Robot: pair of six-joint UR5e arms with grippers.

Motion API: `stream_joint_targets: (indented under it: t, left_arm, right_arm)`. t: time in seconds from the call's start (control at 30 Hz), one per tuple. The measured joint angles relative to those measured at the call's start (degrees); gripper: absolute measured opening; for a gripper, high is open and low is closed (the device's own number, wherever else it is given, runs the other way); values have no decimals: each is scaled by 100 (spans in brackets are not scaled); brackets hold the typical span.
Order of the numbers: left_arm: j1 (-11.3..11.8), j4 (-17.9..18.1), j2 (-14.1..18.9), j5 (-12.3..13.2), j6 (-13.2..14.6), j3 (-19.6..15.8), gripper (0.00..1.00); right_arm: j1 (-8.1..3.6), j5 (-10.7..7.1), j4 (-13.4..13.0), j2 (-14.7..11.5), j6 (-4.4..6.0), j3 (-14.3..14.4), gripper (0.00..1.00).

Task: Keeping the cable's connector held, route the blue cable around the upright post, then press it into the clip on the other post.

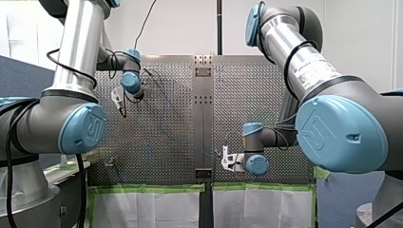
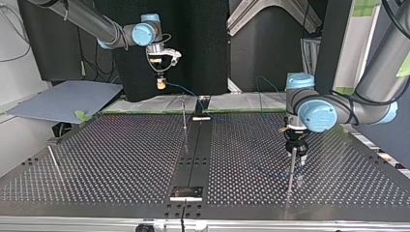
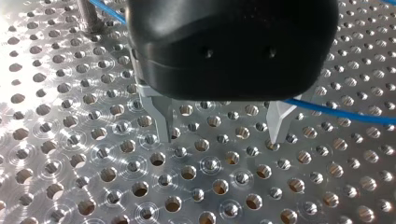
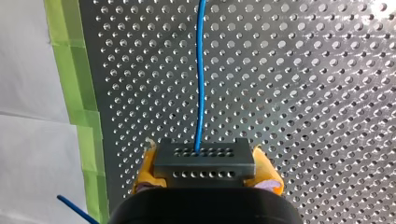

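My right gripper [image 4: 204,154] has its yellow pads shut on a dark grey connector [image 4: 203,167]; the blue cable [image 4: 200,74] runs out of it straight ahead over the plate. In the top view this gripper [image 2: 161,85] hangs high above the plate's far edge, with the cable [image 2: 191,94] sloping down from it. My left gripper [image 3: 222,128] stands open just above the plate with nothing between its metal fingers [image 3: 163,122]. The cable [image 3: 336,112] passes in front of one finger. In the top view my left gripper [image 2: 295,153] sits right by a thin upright post [image 2: 291,170].
A second thin post [image 2: 183,114] stands near the plate's centre strip, a third [image 2: 53,162] at the top view's left. The first post's base [image 3: 88,14] shows beside my left gripper. Green tape [image 4: 77,93] edges the perforated plate [image 2: 121,159].
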Motion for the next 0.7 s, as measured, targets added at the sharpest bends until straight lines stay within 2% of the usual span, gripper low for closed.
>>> stream_joint_targets:
  t: [0.2, 0.33, 0.5, 0.7]
  left_arm:
    - [4, 0, 0, 3, 0, 0, 100]
    - [2, 0, -1, 6, -3, 1, 100]
    - [4, 0, 0, 7, -12, 1, 100]
    - [3, 0, 4, 8, -17, 0, 100]
  right_arm:
    - [-79, -28, -223, 10, 31, 115, 0]
    - [-135, -141, -327, 14, 67, 143, 0]
    - [-172, -236, -350, 22, 99, 147, 0]
    - [-187, -431, -358, 35, 128, 148, 0]
